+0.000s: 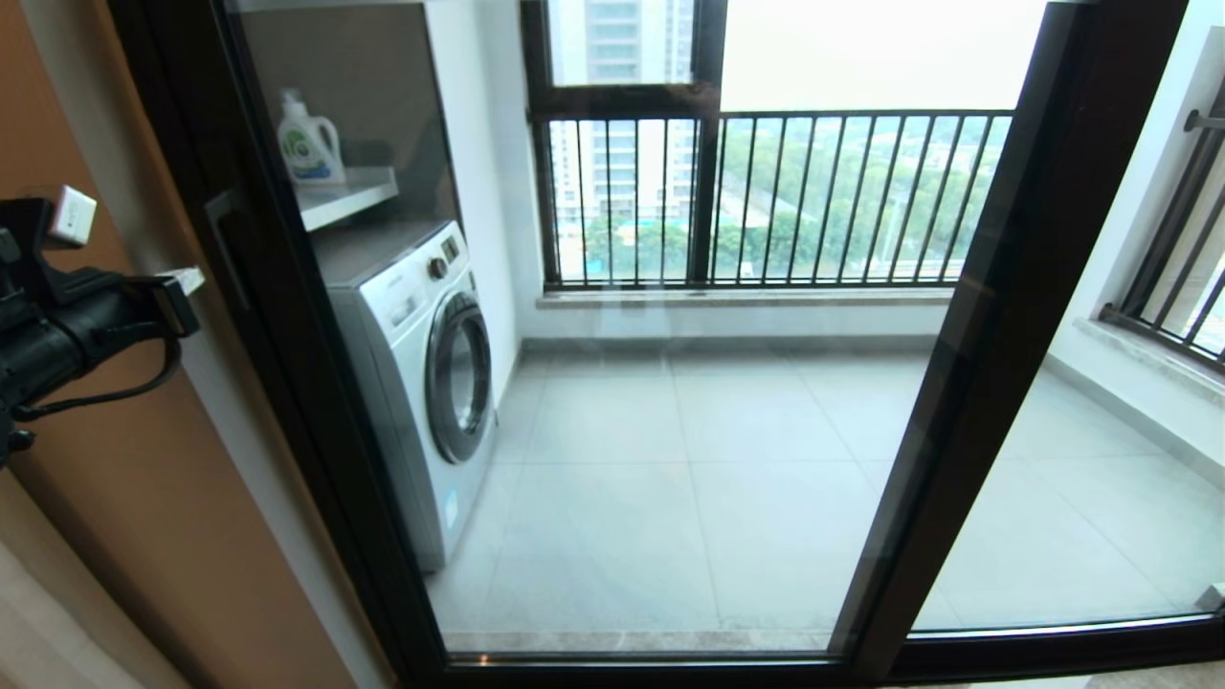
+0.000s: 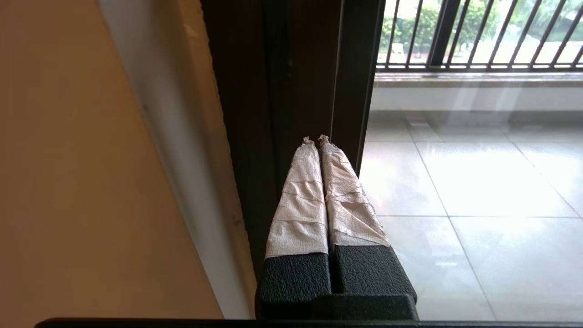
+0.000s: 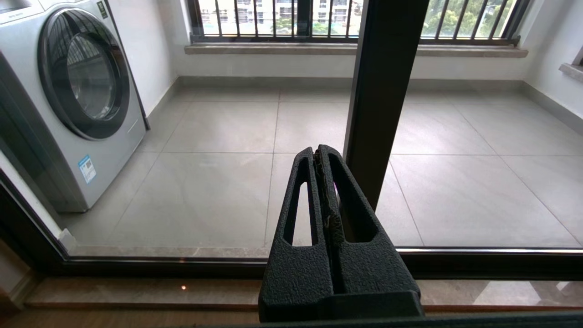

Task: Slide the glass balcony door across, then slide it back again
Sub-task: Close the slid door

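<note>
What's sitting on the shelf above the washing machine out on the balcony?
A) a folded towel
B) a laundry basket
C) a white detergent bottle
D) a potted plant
C: in the head view a white detergent bottle with a green label stands on the shelf above the washing machine.

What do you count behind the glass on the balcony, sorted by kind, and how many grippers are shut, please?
Washing machine: 1
Detergent bottle: 1
Shelf: 1
Shut grippers: 2, the left gripper by the glass balcony door frame and the right gripper
Total: 5
</note>
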Motion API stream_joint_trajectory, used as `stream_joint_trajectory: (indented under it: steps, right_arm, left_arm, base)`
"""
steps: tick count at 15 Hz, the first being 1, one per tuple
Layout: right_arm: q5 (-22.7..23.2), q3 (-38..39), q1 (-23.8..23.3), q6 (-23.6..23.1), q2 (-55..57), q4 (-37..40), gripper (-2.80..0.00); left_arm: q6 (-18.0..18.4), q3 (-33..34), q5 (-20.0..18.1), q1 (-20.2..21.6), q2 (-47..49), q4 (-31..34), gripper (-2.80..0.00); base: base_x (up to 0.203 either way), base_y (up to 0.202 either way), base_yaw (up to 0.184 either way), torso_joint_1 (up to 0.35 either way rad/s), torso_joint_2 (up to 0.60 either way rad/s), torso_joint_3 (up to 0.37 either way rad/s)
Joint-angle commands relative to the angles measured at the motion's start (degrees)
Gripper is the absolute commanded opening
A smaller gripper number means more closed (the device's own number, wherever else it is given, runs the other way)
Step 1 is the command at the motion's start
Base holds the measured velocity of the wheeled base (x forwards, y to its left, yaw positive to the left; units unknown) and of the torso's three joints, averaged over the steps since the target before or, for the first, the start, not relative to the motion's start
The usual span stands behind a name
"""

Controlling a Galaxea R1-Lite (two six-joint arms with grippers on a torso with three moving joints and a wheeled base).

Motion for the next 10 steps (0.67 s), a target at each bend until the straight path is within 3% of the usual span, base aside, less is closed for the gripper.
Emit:
stream_joint_trajectory:
  steps: [1,4,10]
  right_arm:
    - [0.02,0.70,0.02,0.02,0.07,-0.03,-2.80]
    - [0.02,0.70,0.02,0.00,0.07,-0.03,-2.80]
    - [0.02,0.70,0.02,0.00,0.06,-0.03,-2.80]
  left_arm:
    - [1.20,-2.39,0.18,-0.36,4.10,-0.33,-2.80]
    - [1.41,-6.42,0.87,-0.48,7.17,-0.28,-2.80]
    - [1.50,-6.66,0.83,-3.41,7.92,-0.25,-2.80]
  base:
    - [0.000,0.000,0.000,0.000,0.00,0.000]
    - [0.000,0.000,0.000,0.000,0.00,0.000]
    - [0.000,0.000,0.000,0.000,0.00,0.000]
